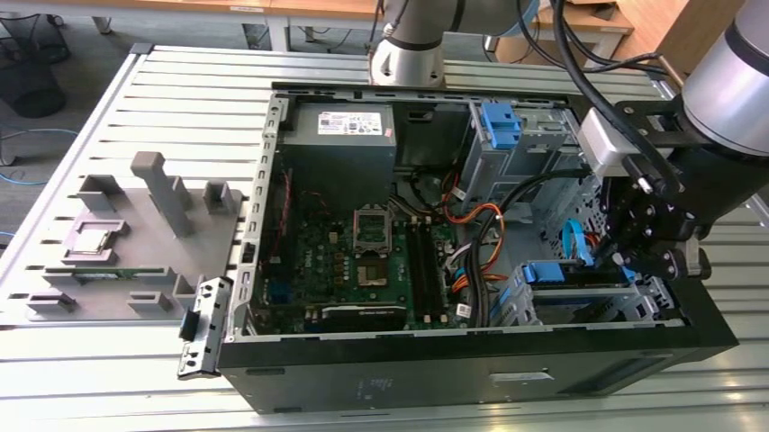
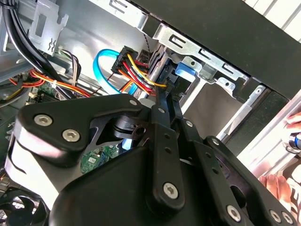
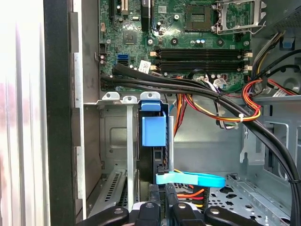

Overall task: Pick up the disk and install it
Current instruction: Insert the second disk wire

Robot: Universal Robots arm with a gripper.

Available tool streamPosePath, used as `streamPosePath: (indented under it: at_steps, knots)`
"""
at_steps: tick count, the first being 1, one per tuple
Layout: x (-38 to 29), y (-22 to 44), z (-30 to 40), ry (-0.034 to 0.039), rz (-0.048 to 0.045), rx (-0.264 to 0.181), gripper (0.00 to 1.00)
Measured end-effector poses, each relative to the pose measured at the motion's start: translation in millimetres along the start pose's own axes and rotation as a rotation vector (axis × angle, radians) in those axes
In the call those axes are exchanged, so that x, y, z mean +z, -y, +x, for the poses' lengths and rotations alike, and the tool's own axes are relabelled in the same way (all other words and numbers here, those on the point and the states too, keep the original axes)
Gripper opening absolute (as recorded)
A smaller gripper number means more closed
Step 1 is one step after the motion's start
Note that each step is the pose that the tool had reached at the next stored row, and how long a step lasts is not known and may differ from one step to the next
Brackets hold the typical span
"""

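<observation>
Black link-fingers of the gripper (image 1: 655,259) are drawn together, only a thin slit between the tips in both wrist views (image 2: 164,97) (image 3: 162,203), and nothing is clamped between them. The tips point down into the drive cage (image 1: 625,301), right at the near edge of the disk (image 3: 154,134); whether they touch it I cannot tell. A flat blue data cable (image 3: 190,179) crosses just beyond the tips, beside a red, yellow and black power lead (image 2: 136,70).

The arm reaches in from the exterior view's right. Its grey forearm (image 1: 739,72) slants down to a wrist held over the case's edge, and the gripper hangs nearly straight down.

Taking the open computer case (image 1: 481,364) in the exterior view as a dial, the gripper is at between 3 and 4 o'clock. The disk (image 1: 559,272) is there too, standing on edge in the cage with its blue bracket (image 2: 186,70) at one end. The motherboard (image 1: 360,252) fills the centre toward 8 o'clock, and the power supply (image 1: 342,126) sits at 11. A second blue bracket (image 1: 496,121) is at 1 o'clock.

Outside the case, at 9 o'clock, a grey fixture tray (image 1: 121,243) lies on the slatted metal table (image 1: 180,81). A person's hand (image 2: 276,184) shows past the case wall in the second wrist view.
</observation>
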State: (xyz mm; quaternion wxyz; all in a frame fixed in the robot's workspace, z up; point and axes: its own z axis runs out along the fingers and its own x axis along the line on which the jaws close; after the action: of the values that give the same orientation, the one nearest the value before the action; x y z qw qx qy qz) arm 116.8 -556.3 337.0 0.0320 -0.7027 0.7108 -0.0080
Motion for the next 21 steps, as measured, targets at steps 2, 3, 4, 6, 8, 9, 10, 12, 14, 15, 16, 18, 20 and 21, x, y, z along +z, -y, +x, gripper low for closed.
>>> streamPosePath:
  at_steps: [2, 3, 4, 6, 8, 9, 10, 12, 14, 15, 16, 18, 20, 21]
  knots:
    - [0.1, 0.0, 0.2, 0.0006, 0.0000, 0.000, 0.17]
    - [0.1, 0.0, 0.3, 0.0007, 0.0000, 0.000, 0.17]
    - [0.1, 0.0, 0.4, 0.0006, 0.0000, 0.000, 0.17]
    - [0.1, -0.1, 0.8, 0.0007, 0.0000, 0.000, 0.17]
    - [0.0, -0.1, 1.2, 0.0006, 0.0000, 0.000, 0.17]
    - [0.0, -0.2, 1.3, 0.0007, 0.0000, 0.000, 0.17]
    - [0.0, -0.2, 1.4, 0.0007, 0.0000, 0.000, 0.17]
    - [0.0, -0.2, 1.4, 0.0008, 0.0000, 0.000, 0.17]
    - [0.0, -1.0, 1.5, 0.0027, 0.0001, 0.001, 0.17]
    - [0.0, -1.1, 1.5, 0.0037, 0.0000, 0.001, 0.17]
    - [0.0, -1.1, 1.5, 0.0038, 0.0000, 0.001, 0.17]
    - [0.0, -1.1, 1.5, 0.0039, 0.0000, 0.001, 0.17]
    - [0.0, -1.2, 1.5, 0.0039, 0.0000, 0.001, 0.17]
    - [0.0, -1.2, 1.5, 0.0039, 0.0000, 0.001, 0.17]
